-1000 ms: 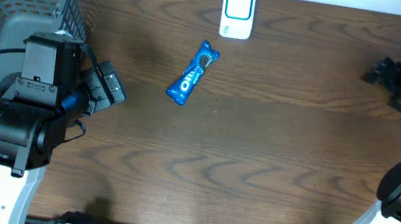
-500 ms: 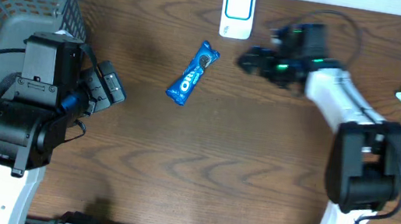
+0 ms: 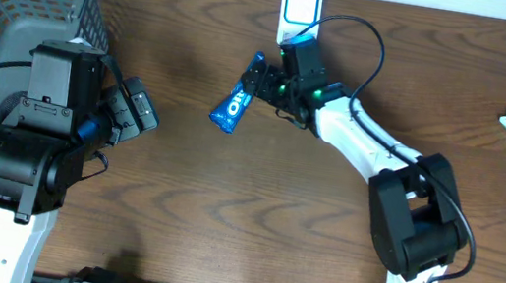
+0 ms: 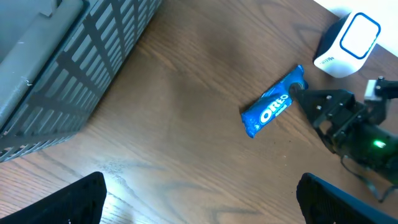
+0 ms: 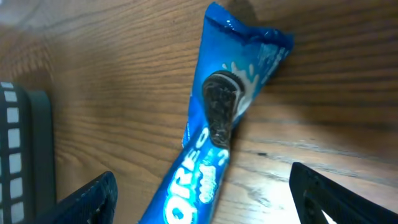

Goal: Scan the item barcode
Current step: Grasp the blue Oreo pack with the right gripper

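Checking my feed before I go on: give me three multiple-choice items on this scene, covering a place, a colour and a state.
1. Where is the Oreo pack? A) in the basket B) on the table near the scanner C) atop the scanner
2. Its wrapper colour? A) blue B) red C) green
3. The right tool? A) shut, empty B) clamped on the scanner C) open, straddling the pack
Answers: 1 B, it lies on the wood beside the scanner; 2 A, blue with white lettering; 3 C, its fingers stand apart either side of the pack.
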Motion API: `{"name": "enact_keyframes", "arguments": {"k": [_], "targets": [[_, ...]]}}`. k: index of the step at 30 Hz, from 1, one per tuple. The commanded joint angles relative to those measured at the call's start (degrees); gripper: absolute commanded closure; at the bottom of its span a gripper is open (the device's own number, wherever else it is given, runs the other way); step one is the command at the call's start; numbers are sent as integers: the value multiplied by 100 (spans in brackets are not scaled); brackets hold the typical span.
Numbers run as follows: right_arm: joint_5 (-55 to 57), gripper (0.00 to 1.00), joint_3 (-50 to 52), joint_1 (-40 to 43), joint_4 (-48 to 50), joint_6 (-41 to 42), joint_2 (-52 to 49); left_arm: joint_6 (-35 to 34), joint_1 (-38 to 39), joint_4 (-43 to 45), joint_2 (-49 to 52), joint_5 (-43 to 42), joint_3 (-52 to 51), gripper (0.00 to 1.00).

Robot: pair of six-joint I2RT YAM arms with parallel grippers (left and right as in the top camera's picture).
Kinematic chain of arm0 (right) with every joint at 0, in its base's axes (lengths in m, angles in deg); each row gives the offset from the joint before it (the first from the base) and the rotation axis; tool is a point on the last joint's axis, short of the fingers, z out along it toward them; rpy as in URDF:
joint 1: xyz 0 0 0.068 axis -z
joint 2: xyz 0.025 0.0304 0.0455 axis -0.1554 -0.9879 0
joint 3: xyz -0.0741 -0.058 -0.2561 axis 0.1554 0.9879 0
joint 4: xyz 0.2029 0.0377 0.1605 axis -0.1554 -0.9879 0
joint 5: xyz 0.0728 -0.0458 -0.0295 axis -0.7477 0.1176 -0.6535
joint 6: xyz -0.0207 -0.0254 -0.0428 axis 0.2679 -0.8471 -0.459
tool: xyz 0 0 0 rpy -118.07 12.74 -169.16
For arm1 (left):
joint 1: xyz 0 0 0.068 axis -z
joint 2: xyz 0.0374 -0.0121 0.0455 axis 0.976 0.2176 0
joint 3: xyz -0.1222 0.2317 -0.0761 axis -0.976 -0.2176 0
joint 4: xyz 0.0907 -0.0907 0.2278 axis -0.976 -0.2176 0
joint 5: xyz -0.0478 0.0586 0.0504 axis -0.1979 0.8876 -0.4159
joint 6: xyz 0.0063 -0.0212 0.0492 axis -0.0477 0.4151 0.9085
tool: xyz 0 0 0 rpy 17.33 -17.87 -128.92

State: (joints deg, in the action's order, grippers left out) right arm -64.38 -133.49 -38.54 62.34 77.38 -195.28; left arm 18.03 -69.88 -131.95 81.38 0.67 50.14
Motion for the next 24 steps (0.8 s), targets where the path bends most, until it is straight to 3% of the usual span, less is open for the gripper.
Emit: {"name": "enact_keyframes", "arguments": {"k": [1, 6, 9, 15, 22, 24], "targets": [[186, 17, 31, -186, 155, 439, -411, 13, -26, -15, 11, 72, 42, 2], [-227, 22, 31, -278, 455, 883, -774, 13, -26, -15, 11, 72, 42, 2], [-22, 30, 31, -247, 407, 916, -828, 13, -26, -15, 11, 72, 42, 2], [7, 62, 31, -195, 428, 756, -828, 15, -26, -15, 11, 70, 42, 2], [417, 73, 31, -240, 455, 719, -828, 13, -26, -15, 11, 70, 42, 2], [522, 89, 31, -269, 448, 557, -828, 15, -26, -15, 11, 72, 42, 2]]}}
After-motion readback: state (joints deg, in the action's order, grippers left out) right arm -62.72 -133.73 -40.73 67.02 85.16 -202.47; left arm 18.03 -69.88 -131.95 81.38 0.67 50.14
